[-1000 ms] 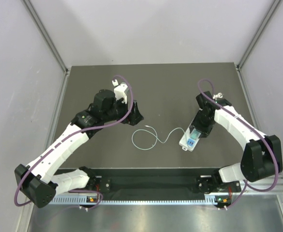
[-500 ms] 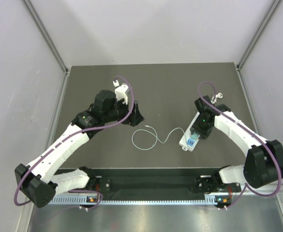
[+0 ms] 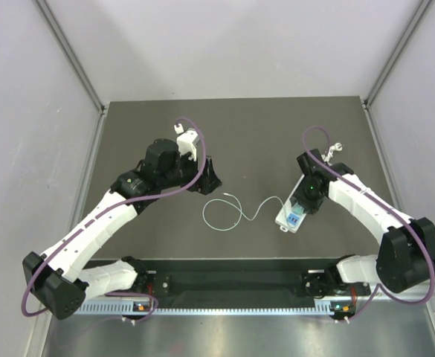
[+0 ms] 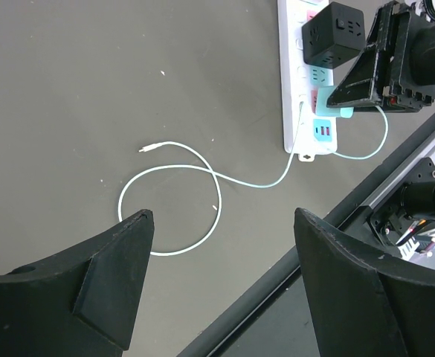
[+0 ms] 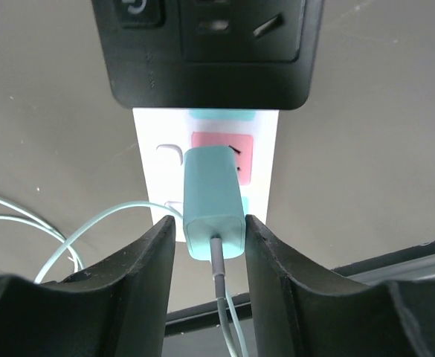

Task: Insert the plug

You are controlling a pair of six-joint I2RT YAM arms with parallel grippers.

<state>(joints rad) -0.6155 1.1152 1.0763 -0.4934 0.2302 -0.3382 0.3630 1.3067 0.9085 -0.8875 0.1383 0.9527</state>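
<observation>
The right gripper (image 5: 211, 223) is closing around the plug (image 5: 215, 186), a small teal charger, with one finger at each of its long sides. This grip should keep the plug upright, so that its pins can go straight down into the power strip (image 5: 146, 186). The plug stands over the white strip, just below the pink socket (image 5: 236, 145) and below the black cube adapter (image 5: 210, 67) that sits partway along the strip. I judge that the plug is being pressed into its socket or is already nearly seated. The pins are hidden under its body, so I cannot tell how deep they are.

The plug's thin pale cable (image 5: 218, 271) leaves its near end and passes between the fingers. It then runs away from the strip and makes a loose loop on the dark worktop (image 3: 262, 134), so it does not pull on the plug.

The left gripper (image 4: 224, 223) hangs well apart from the strip, over the cable loop. Its fingers are spread wide and hold nothing, and it seems to be only waiting.

The black cube has some raised letters and a small symbol, but they are too small to read. I see no other brand or label.
</observation>
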